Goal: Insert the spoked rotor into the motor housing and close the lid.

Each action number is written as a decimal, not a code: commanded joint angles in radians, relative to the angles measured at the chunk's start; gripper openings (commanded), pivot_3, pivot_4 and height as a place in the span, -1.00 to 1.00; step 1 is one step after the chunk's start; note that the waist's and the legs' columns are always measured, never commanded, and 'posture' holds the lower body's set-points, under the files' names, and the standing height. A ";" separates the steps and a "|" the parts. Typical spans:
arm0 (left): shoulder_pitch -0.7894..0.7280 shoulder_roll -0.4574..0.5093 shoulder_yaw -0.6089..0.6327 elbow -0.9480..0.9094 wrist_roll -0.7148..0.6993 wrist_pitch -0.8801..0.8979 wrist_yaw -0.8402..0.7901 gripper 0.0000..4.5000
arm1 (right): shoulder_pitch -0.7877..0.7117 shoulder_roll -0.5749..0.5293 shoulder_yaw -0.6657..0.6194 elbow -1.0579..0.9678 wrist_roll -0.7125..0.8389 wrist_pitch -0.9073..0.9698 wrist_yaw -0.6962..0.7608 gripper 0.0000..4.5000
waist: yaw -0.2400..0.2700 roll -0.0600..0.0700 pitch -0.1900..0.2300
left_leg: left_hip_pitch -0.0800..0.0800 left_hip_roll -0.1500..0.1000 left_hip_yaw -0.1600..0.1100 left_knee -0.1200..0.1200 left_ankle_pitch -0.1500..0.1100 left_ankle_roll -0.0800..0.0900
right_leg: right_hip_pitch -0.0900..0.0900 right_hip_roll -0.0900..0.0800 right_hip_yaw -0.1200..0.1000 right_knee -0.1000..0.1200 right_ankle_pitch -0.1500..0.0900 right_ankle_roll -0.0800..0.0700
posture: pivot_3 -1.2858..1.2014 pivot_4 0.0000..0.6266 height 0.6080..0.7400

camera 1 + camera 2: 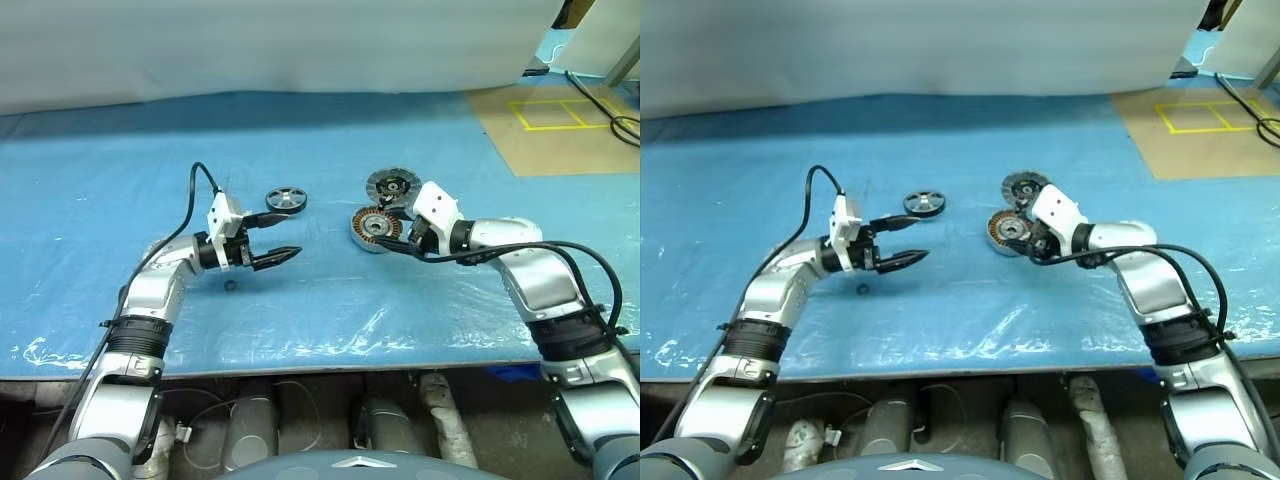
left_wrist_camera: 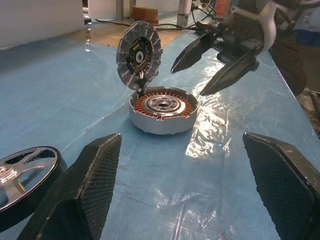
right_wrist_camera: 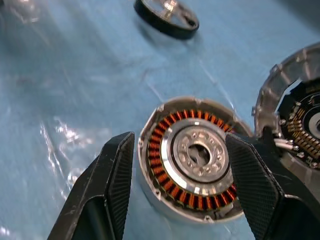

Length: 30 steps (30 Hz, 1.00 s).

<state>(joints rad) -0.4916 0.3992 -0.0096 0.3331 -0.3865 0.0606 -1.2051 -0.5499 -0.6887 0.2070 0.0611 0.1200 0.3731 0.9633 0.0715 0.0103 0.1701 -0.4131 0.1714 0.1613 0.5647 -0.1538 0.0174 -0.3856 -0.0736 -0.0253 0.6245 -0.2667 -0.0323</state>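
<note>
Black ridged fingers of the left gripper (image 1: 283,240) stand wide apart and empty, level above the blue plastic-covered table (image 1: 100,180); just beyond its upper finger lies the small dark grey spoked rotor (image 1: 286,198), untouched; well to the far side of its tips sits the round silver motor housing (image 2: 163,109) with copper-orange windings, the ribbed grey lid (image 2: 139,51) propped upright at its rim. The right gripper (image 3: 177,165) is held parted over that housing, gripping nothing. The rotor should be pinched by its rim and kept flat for seating.
</note>
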 commanded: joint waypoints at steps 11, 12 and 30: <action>0.046 0.006 0.007 -0.052 0.007 -0.025 0.013 0.81 | -0.271 0.034 0.114 0.396 -0.132 -0.246 0.230 0.34 | -0.001 0.000 0.000 | -0.004 0.001 0.001 0.004 0.000 0.002 | -0.003 0.000 -0.001 0.003 0.000 -0.001 | 0.03 -0.52 1.00; 0.049 0.007 0.008 -0.053 0.007 -0.026 0.014 0.81 | -0.280 0.041 0.116 0.407 -0.136 -0.256 0.236 0.34 | -0.001 0.000 0.000 | -0.005 0.002 0.001 0.005 0.000 0.002 | -0.003 0.000 -0.001 0.003 0.000 -0.001 | 0.03 -0.52 1.00; 0.085 0.009 -0.003 -0.058 0.022 -0.044 0.018 0.81 | -0.326 0.062 0.110 0.501 -0.167 -0.240 0.338 0.34 | 0.000 0.000 0.000 | -0.007 0.004 0.004 0.013 0.000 0.006 | -0.008 0.000 0.000 0.016 -0.002 -0.004 | 0.03 -0.52 1.00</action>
<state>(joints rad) -0.3922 0.4002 -0.0130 0.2935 -0.3667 0.0390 -1.1853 -0.8669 -0.6176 0.3248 0.5613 -0.0401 0.1523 1.3029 0.0710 0.0100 0.1703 -0.4198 0.1758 0.1655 0.5777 -0.1534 0.0229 -0.3938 -0.0736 -0.0250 0.6407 -0.2684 -0.0366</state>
